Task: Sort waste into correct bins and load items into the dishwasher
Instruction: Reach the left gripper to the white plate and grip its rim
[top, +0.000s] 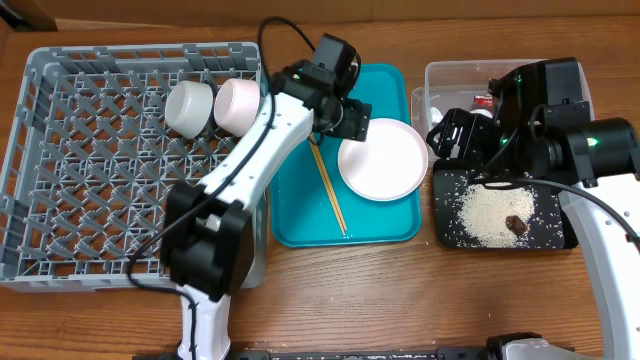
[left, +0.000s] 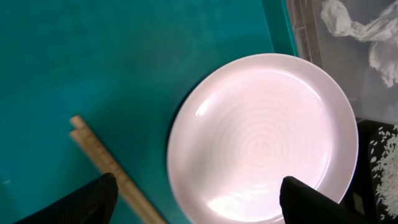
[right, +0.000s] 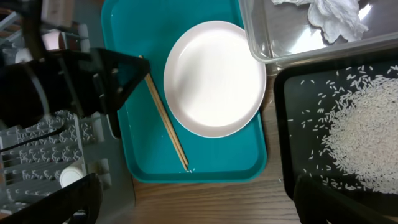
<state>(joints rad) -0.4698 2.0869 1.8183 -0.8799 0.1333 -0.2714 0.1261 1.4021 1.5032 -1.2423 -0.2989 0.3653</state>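
The round white plate (top: 382, 158) lies on the right half of the teal tray (top: 300, 225), with the wooden chopsticks (top: 328, 188) to its left. My left gripper (top: 352, 118) hovers open just above the plate's (left: 261, 137) left part; one finger is over the chopsticks (left: 102, 158), the other over the plate's far rim. Two small bowls (top: 190, 107) (top: 238, 105) stand in the grey dish rack (top: 60, 160). My right gripper (top: 447, 135) hangs open and holds nothing, over the near left corner of the clear tub (top: 590, 95). The tissue (right: 329, 15) lies in the tub.
The black tray (top: 450, 232) holds a heap of rice (top: 490, 212) and a brown lump (top: 517, 224). A bit of red (top: 485, 101) shows in the tub. A small white cup (right: 69, 176) sits in the rack. My left arm (top: 250, 160) crosses the rack's right side.
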